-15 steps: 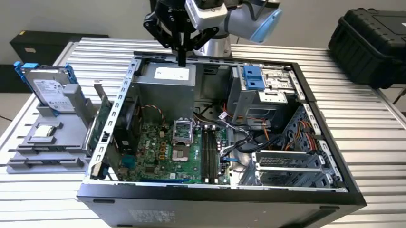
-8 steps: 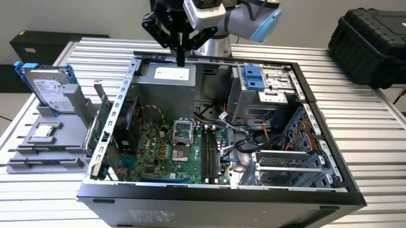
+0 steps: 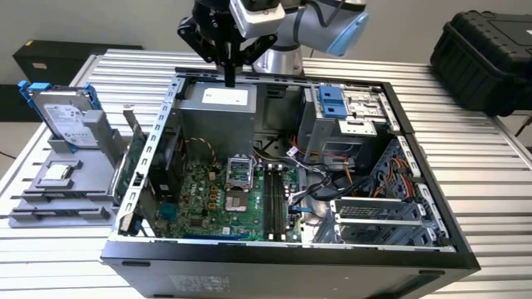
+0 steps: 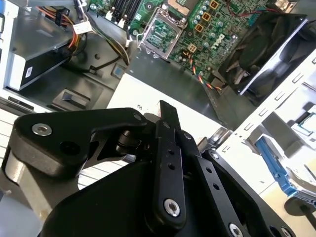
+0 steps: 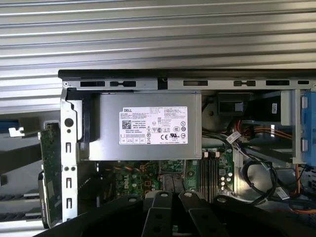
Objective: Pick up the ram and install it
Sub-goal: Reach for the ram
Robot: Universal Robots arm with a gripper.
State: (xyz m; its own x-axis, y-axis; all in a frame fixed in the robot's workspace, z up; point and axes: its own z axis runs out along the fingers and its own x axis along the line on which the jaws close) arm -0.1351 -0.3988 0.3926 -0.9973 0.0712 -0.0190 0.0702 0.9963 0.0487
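Note:
My gripper (image 3: 228,82) hangs over the far end of the open computer case (image 3: 415,246), just above the grey power supply (image 3: 218,106). Its black fingers (image 4: 167,143) are drawn together and nothing shows between them. The fingertips (image 5: 163,200) point down towards the top of the power supply. The long dark memory slots (image 3: 270,199) lie on the motherboard (image 3: 204,199), well towards the near side from the gripper. A thin green board stands on edge in a grey rack (image 3: 62,199) on the exterior view's left of the case. I cannot tell whether it is the ram.
A silver hard drive in a blue frame (image 3: 60,115) stands on the grey rack. Inside the case are a fan (image 4: 266,49), cable bundles (image 3: 324,184) and a drive cage with a blue latch (image 3: 332,103). A black hard case (image 3: 486,59) sits on the ribbed table at the far right.

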